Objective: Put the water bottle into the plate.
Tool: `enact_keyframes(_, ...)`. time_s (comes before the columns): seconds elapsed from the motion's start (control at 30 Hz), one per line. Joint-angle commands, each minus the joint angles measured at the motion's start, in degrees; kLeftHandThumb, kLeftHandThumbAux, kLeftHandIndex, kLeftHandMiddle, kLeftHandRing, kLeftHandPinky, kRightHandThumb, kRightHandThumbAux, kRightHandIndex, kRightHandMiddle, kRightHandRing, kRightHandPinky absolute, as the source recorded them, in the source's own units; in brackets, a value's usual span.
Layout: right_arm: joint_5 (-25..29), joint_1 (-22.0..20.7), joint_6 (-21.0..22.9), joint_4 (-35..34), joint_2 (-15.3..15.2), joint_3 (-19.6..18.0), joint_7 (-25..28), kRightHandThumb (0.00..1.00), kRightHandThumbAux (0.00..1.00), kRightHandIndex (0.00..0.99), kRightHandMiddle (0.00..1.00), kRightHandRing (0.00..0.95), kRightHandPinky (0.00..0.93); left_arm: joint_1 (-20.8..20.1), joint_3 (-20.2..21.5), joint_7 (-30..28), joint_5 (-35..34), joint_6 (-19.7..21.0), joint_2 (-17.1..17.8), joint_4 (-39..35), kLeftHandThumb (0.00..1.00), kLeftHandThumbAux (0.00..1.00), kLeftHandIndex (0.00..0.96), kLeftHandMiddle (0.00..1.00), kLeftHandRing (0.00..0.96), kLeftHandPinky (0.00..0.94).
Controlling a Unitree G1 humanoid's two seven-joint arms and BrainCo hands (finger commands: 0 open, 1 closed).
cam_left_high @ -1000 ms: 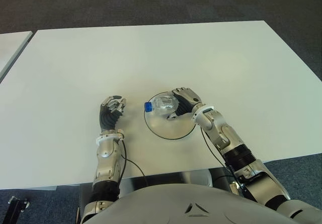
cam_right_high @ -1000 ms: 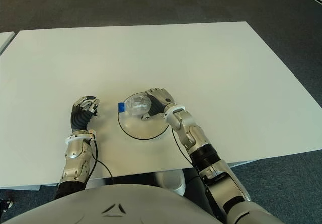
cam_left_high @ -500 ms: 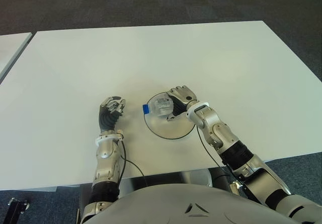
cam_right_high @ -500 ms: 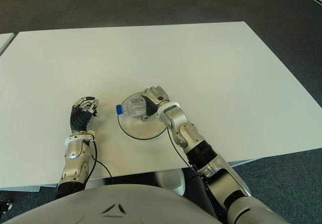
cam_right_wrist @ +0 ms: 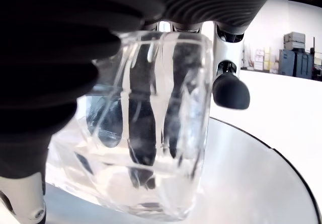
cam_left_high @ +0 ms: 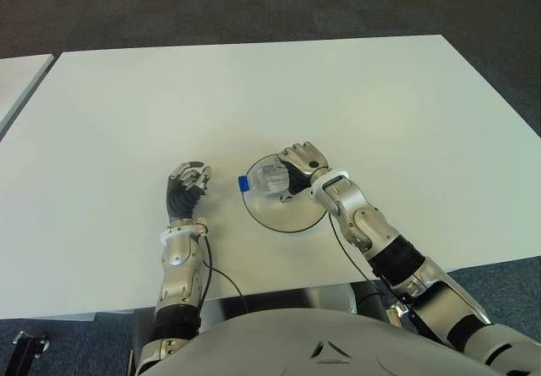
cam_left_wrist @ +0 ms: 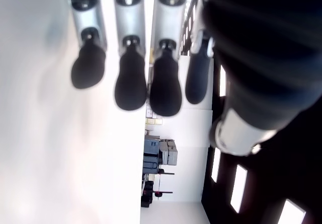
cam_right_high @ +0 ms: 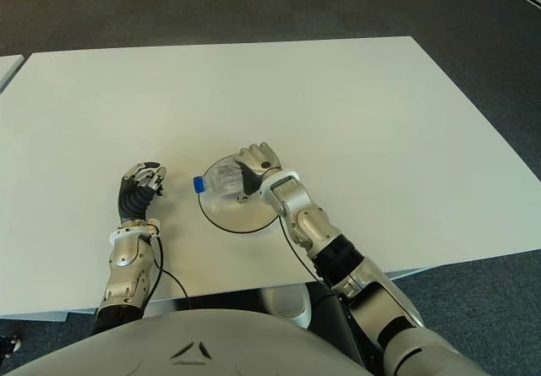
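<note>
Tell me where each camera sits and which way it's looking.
Left eye view: head, looking down at the white table; both arms show.
Right eye view: same, slightly offset; both eyes share the plate.
Left wrist view: close on the left hand, curled, empty.
Right wrist view: close on the right hand gripping the water bottle over the plate.

Right hand (cam_left_high: 300, 166) curled in a grasp, left hand (cam_left_high: 188, 182) apparently loosely curled, idle
</note>
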Motion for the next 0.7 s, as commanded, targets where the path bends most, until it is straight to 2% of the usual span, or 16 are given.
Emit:
enact_keyframes(0.03,3.28,0.53,-4.26,-0.26,-2.14,-0.31,0.21,0.548,0.489,0.022,0.120,0.215,0.326,0.58,0.12,-0.33,-0.47,1.39,-0.17,0.91,0.706,0.717,0.435,0.723,0.721,0.728)
enact_keyframes(0.13,5.35,0.32,-7.72,0.02,-3.44,-0.71,-1.29,0.545,0.400,0.007,0.039,0.070,0.106,0.60,0.07,-0.17,-0.37,1.24,-0.17,0.92,0.707,0.718,0.435,0.727,0.726,0.737)
enact_keyframes(0.17,6.30,0.31,-9.20,0.34,-3.83,-0.99,-2.15,0.544,0.390,0.005,0.031,0.056,0.085,0.64,0.04,-0.10,-0.32,1.36,-0.15,0.82,0.707,0.718,0.435,0.728,0.727,0.738)
enact_keyframes(0.23,7.90,0.29,-11.61,1.06,-4.49,-1.50,-3.67,0.545,0.309,0.002,0.012,0.022,0.034,0.69,-0.01,-0.07,-0.31,1.58,-0.12,0.68,0.706,0.718,0.435,0.725,0.724,0.728)
enact_keyframes(0.43,11.12,0.10,-15.88,3.00,-4.95,-2.43,-6.38,0.557,0.201,0.000,0.001,0.002,0.003,0.84,-0.15,0.23,0.40,1.00,0.08,0.76,0.706,0.718,0.435,0.725,0.723,0.725)
enact_keyframes(0.7,14.50,0.12,-18.85,4.59,-4.90,-3.58,-7.20,0.560,0.143,0.000,0.000,0.000,0.000,1.02,-0.02,-0.28,-0.27,1.75,-0.07,0.35,0.705,0.718,0.434,0.723,0.717,0.714)
